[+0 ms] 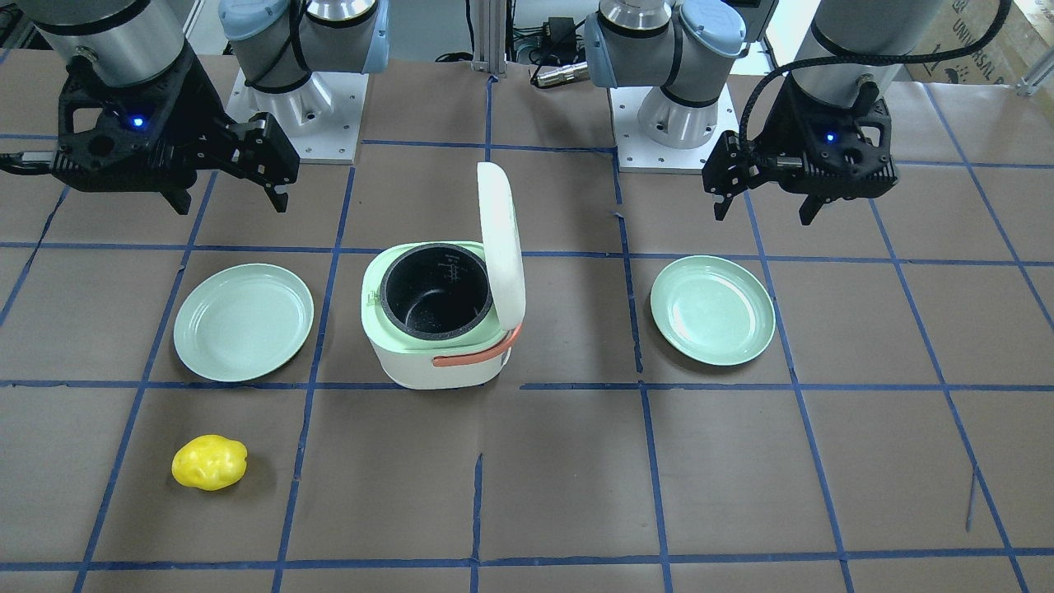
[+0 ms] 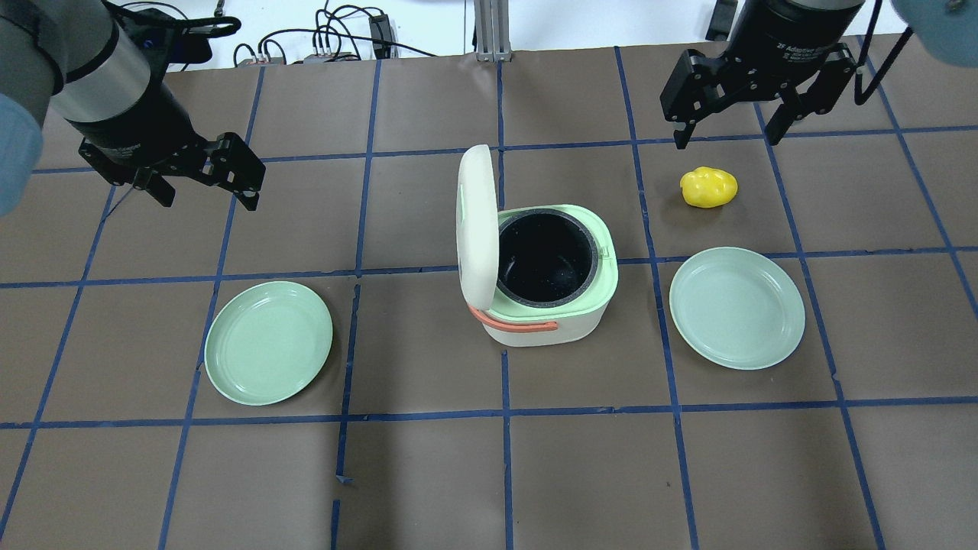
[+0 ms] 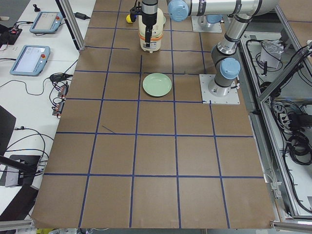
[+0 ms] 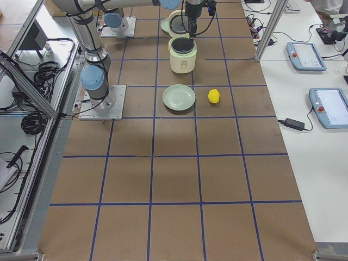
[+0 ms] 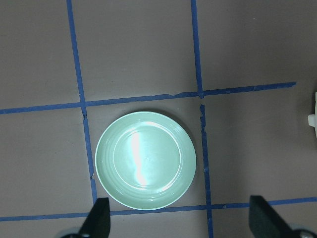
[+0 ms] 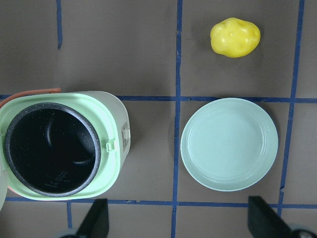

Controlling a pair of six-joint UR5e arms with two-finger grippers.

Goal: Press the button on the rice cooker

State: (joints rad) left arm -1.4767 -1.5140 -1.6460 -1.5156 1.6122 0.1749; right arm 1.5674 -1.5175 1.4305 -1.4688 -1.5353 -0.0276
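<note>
The rice cooker (image 2: 569,325) stands at the table's middle, white with a pale green rim and an orange handle. Its lid (image 2: 475,221) stands open upright over the dark empty pot. It also shows in the front view (image 1: 412,362). In the right wrist view a small button (image 6: 126,133) shows on the cooker's side wall. My left gripper (image 2: 208,197) hangs open and empty, far to the cooker's left. My right gripper (image 2: 726,140) hangs open and empty beyond the cooker's right, above the table.
A pale green plate (image 2: 268,342) lies left of the cooker and another plate (image 2: 736,307) lies right of it. A yellow lumpy potato-like object (image 2: 709,187) lies beyond the right plate. Blue tape lines grid the brown table.
</note>
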